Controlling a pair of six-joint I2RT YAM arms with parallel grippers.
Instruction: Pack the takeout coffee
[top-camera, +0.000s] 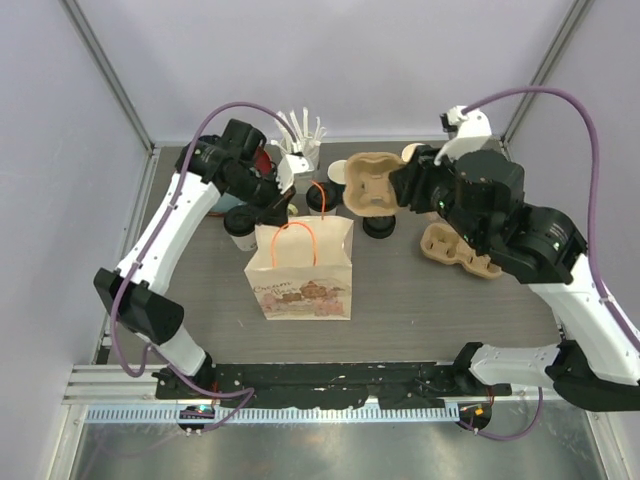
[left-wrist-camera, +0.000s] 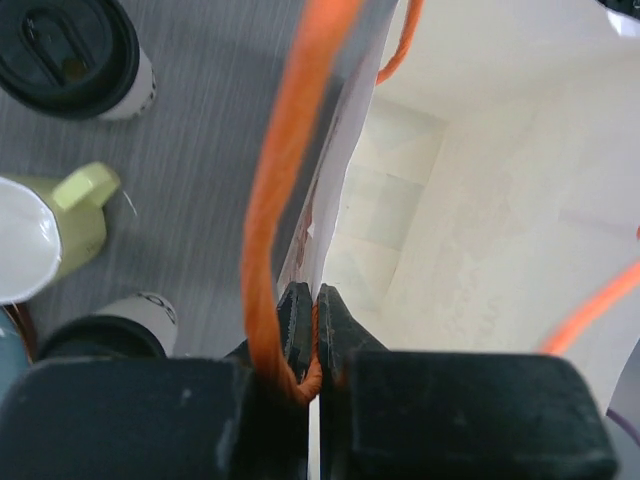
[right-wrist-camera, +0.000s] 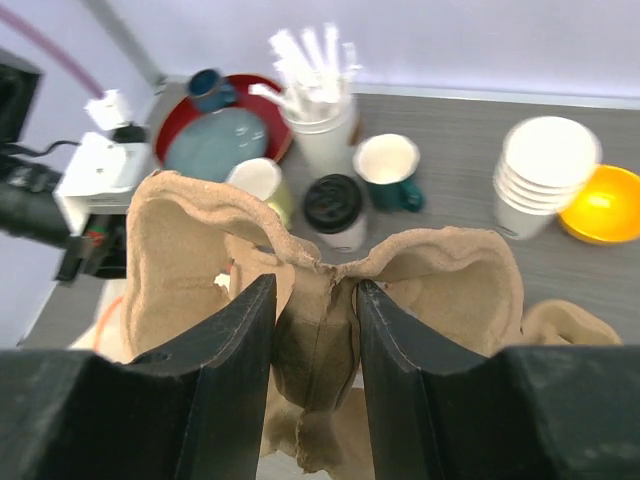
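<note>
The left gripper (left-wrist-camera: 315, 335) was pinched nearly flat on the far left rim of the paper bag (top-camera: 300, 268), with the base of one orange handle (left-wrist-camera: 278, 200) caught between the fingers (left-wrist-camera: 295, 318). Its own black body cut off the lower part of that wrist view. The bag stood upright near the middle of the table (top-camera: 440, 310), its mouth open and what showed of its pale inside bare; the bottom was out of sight.

The right gripper (right-wrist-camera: 315, 350) held the cup carrier (right-wrist-camera: 190, 235) by the middle of its side edge, jaws part closed on the pulp, above the table just right of the bag's far edge. The carrier hid much of what lay beneath it. A dark round thing (top-camera: 380, 226) under it was too covered to identify.

Both coffees stood outside the bag. The far coffee cup (right-wrist-camera: 335, 210) stood upright just beyond the bag, beside a yellow-green mug (left-wrist-camera: 70, 215). The left coffee cup (top-camera: 240, 230) stood just left of the bag, partly under the left arm.

A second carrier (top-camera: 460, 250) lay on the right, half under the right arm. At the far edge stood a cup of straws (right-wrist-camera: 315, 100).
</note>
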